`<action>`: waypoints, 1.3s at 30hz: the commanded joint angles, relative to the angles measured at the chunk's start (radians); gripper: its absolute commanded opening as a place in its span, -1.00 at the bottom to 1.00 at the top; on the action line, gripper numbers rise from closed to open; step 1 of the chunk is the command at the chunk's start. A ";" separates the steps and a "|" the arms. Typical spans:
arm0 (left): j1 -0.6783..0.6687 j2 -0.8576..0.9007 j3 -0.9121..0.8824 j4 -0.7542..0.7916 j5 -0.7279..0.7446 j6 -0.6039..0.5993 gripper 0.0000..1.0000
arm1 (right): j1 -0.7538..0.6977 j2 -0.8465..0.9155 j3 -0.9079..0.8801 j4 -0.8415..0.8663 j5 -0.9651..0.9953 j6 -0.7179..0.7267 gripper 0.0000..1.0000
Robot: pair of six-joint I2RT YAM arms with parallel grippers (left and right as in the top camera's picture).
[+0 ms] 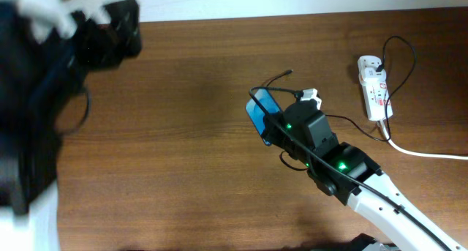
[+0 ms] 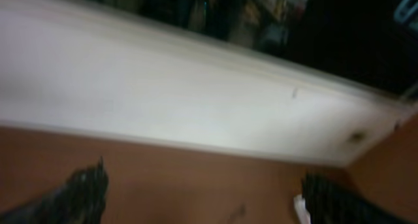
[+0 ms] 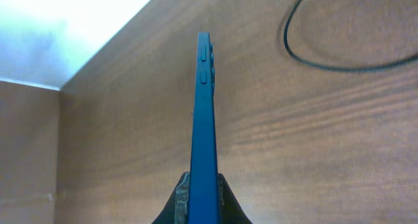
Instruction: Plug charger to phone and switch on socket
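Phone (image 1: 257,110) is pinched at its near end between the pressed-in fingers of the right gripper (image 1: 276,125), turned on edge so the wrist view shows only its thin blue side with the buttons toward the far end. Its long axis runs straight out from the fingers, pointing toward the table's (image 1: 183,148) far-left; its lower edge is held up clear of the wood. Charger (image 1: 274,80) shows a loose black end just beyond the phone's far tip, lying across that axis, not along it, and the plug itself is too small to make out. So the joining move probably turns on bringing that end in line with the phone's free short edge. Left gripper (image 2: 209,203) is spread wide and empty, well apart at the far-left corner, and blurred. Socket (image 1: 374,86) lies lengthwise to the right of the right arm, much nearer that arm than the left.
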 commanded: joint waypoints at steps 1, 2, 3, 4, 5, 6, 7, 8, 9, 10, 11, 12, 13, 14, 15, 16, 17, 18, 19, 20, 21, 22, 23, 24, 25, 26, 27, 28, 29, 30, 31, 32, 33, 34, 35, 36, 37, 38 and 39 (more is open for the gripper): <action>0.000 -0.253 -0.401 0.217 -0.114 -0.065 0.98 | -0.006 -0.072 0.018 -0.044 -0.047 0.008 -0.92; 0.000 -0.315 -0.497 0.294 -0.131 -0.093 0.98 | -0.006 -0.094 0.018 -0.076 -0.051 0.008 -0.92; 0.000 -0.378 -0.607 0.378 -0.151 -0.160 0.98 | -0.006 -0.124 0.018 -0.111 -0.059 0.009 -0.92; 0.000 -0.407 -0.673 0.425 -0.154 -0.211 0.99 | -0.007 -0.148 0.018 -0.135 -0.068 0.015 -0.92; 0.000 -0.420 -0.722 0.458 -0.154 -0.261 0.98 | -0.007 -0.172 0.018 -0.157 -0.072 0.039 -0.92; 0.000 -0.419 -0.761 0.476 -0.154 -0.336 0.99 | -0.006 -0.201 0.018 -0.179 -0.072 0.076 -0.92; 0.000 -0.401 -0.773 0.475 -0.153 -0.392 0.98 | -0.006 -0.216 0.018 -0.181 -0.074 0.083 -0.92; 0.000 -0.365 -0.774 0.463 -0.130 -0.451 0.98 | -0.006 -0.227 0.018 -0.178 -0.076 0.083 -0.92; 0.000 -0.320 -0.774 0.445 -0.071 -0.505 0.98 | -0.006 -0.230 0.018 -0.177 -0.075 0.083 -0.92; 0.000 -0.285 -0.774 0.431 -0.008 -0.542 0.98 | -0.006 -0.228 0.018 -0.175 -0.075 0.083 -0.92; 0.000 -0.246 -0.774 0.412 0.080 -0.570 0.98 | -0.006 -0.220 0.018 -0.176 -0.069 0.083 -0.92; 0.000 -0.190 -0.774 0.380 0.199 -0.576 0.98 | -0.006 -0.205 0.018 -0.176 -0.063 0.083 -0.92; 0.000 -0.148 -0.774 0.341 0.292 -0.576 0.98 | -0.006 -0.182 0.018 -0.175 -0.049 0.088 -0.92; 0.000 -0.098 -0.774 0.282 0.398 -0.575 0.98 | -0.006 -0.153 0.018 -0.177 -0.027 0.123 -0.92; 0.000 -0.071 -0.774 0.245 0.449 -0.575 0.99 | -0.006 -0.134 0.018 -0.176 -0.016 0.150 -0.92; 0.000 -0.029 -0.774 0.181 0.525 -0.573 0.98 | -0.006 -0.106 0.018 -0.168 -0.010 0.177 -0.92; 0.000 0.003 -0.774 0.132 0.584 -0.559 0.98 | -0.006 -0.077 0.018 -0.147 -0.007 0.184 -0.92; 0.000 0.032 -0.774 0.090 0.646 -0.509 0.98 | -0.006 -0.039 0.018 -0.112 -0.007 0.184 -0.92; -0.003 0.059 -0.774 0.054 0.703 -0.424 0.98 | -0.006 -0.016 0.018 -0.095 -0.007 0.184 -0.92; -0.009 0.072 -0.774 0.028 0.739 -0.356 0.99 | -0.006 0.015 0.018 -0.075 -0.007 0.184 -0.92; -0.021 0.082 -0.774 -0.022 0.760 -0.285 0.98 | -0.006 0.048 0.018 -0.053 -0.010 0.184 -0.92; -0.031 0.084 -0.774 -0.075 0.750 -0.241 0.98 | -0.006 0.084 0.018 -0.031 -0.024 0.184 -0.92; -0.047 0.083 -0.774 -0.145 0.684 -0.195 0.98 | -0.006 0.128 0.018 -0.007 -0.063 0.184 -0.92; -0.056 0.083 -0.774 -0.169 0.631 -0.196 0.98 | -0.006 0.147 0.018 0.002 -0.091 0.185 -0.92; -0.062 0.083 -0.774 -0.173 0.610 -0.196 0.98 | -0.006 0.162 0.018 0.013 -0.126 0.186 -0.92; -0.067 0.083 -0.774 -0.169 0.604 -0.196 0.98 | -0.006 0.169 0.018 0.019 -0.154 0.188 -0.92; -0.068 0.083 -0.774 -0.167 0.602 -0.196 0.98 | -0.006 0.169 0.018 0.020 -0.166 0.188 -0.92; -0.068 0.083 -0.774 -0.163 0.597 -0.196 0.98 | -0.006 0.169 0.018 0.023 -0.168 0.188 -0.92; -0.068 0.083 -0.774 -0.162 0.597 -0.196 0.98 | -0.006 0.169 0.018 0.027 -0.177 0.188 -0.92; -0.068 0.083 -0.774 -0.162 0.597 -0.196 0.98 | -0.006 0.169 0.018 0.035 -0.177 0.188 -0.92; -0.068 0.083 -0.774 -0.162 0.597 -0.196 0.98 | -0.006 0.169 0.018 0.042 -0.179 0.188 -0.92; -0.068 0.083 -0.774 -0.161 0.594 -0.197 0.98 | -0.006 0.169 0.018 0.049 -0.190 0.188 -0.92; -0.068 0.083 -0.774 -0.158 0.589 -0.198 0.98 | -0.006 0.169 0.018 0.054 -0.209 0.188 -0.92; -0.068 0.083 -0.774 -0.154 0.566 -0.221 0.98 | -0.006 0.169 0.018 0.058 -0.229 0.188 -0.92; -0.068 0.083 -0.774 -0.153 0.541 -0.255 0.98 | -0.008 0.169 0.018 0.060 -0.251 0.189 -0.92; -0.068 0.083 -0.774 -0.153 0.514 -0.290 0.98 | -0.013 0.169 0.018 0.060 -0.277 0.208 -0.92; -0.068 0.083 -0.774 -0.148 0.496 -0.319 0.98 | -0.027 0.169 0.018 0.061 -0.322 0.226 -0.92; -0.069 0.083 -0.774 -0.134 0.497 -0.317 0.98 | -0.043 0.169 0.018 0.060 -0.360 0.237 -0.92; -0.069 0.083 -0.774 -0.126 0.497 -0.318 0.98 | -0.066 0.169 0.018 0.060 -0.418 0.237 -0.92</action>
